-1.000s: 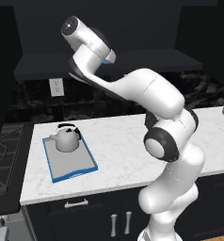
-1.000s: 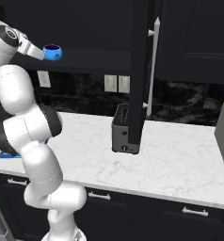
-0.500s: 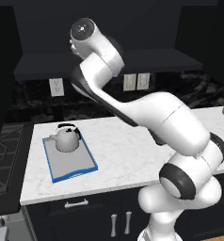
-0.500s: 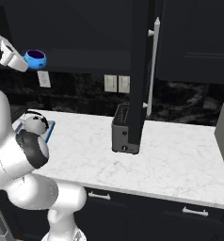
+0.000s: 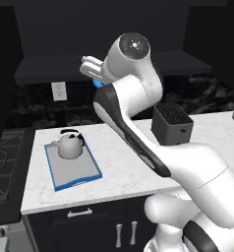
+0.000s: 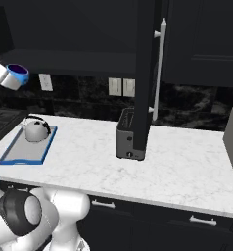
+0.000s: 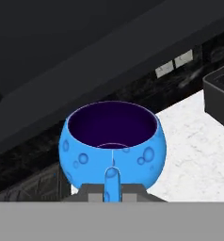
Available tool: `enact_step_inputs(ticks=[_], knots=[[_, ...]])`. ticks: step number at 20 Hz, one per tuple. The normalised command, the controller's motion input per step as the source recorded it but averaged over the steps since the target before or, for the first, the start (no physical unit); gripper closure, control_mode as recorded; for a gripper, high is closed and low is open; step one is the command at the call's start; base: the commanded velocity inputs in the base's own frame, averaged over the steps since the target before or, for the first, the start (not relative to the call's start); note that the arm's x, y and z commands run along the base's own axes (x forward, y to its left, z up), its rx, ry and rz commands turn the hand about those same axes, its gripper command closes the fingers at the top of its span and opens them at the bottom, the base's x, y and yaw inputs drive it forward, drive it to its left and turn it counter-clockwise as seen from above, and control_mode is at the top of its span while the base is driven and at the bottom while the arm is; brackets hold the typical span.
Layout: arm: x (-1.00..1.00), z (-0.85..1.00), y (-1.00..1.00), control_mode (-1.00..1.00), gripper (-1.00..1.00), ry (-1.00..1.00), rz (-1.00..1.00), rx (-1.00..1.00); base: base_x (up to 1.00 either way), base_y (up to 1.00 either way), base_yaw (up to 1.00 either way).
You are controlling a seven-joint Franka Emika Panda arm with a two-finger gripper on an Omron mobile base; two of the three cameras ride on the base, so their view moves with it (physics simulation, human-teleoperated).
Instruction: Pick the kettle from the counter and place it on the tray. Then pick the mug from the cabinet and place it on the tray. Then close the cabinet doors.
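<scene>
High above the counter [image 6: 138, 162], gripper [image 7: 112, 192] pinching the blue mug [image 7: 112, 143] by its handle, kettle [image 5: 69, 144] sitting on the tray [image 5: 77, 172].

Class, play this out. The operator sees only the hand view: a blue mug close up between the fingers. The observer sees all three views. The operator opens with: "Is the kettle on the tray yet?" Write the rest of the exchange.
Observer: Yes. In the left base view the kettle sits at the far end of the tray.
Operator: How high is my mug?
Observer: The right base view shows the mug well above the counter, higher than the kettle. I can't tell whether it is over the tray.
Operator: Are the cabinet doors shut?
Observer: No. One cabinet door stands open, edge-on above the toaster.
</scene>
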Motion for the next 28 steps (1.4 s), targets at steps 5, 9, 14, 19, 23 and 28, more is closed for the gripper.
enact_step_inputs(ticks=[5, 9, 14, 19, 23, 28], knots=[[-0.90, -0.39, 0.00, -1.00, 1.00, 0.06, 0.44, 0.00, 0.00, 0.00, 0.00], [-0.51, -0.46, 0.00, -1.00, 1.00, 0.22, 0.43, 0.00, 0.00, 0.00, 0.00], [-0.28, -0.60, -0.01, -1.00, 1.00, 0.21, 0.36, -0.04, 0.00, 0.00, 0.00], [-0.01, -0.85, 0.00, -1.00, 1.00, 0.05, 0.22, -0.10, 0.00, 0.00, 0.00], [0.02, -0.77, 0.00, -1.00, 1.00, -0.02, 0.19, -0.13, 0.00, 0.00, 0.00], [0.40, -0.58, 0.00, -1.00, 1.00, -0.09, 0.22, -0.16, 0.00, 0.00, 0.00]])
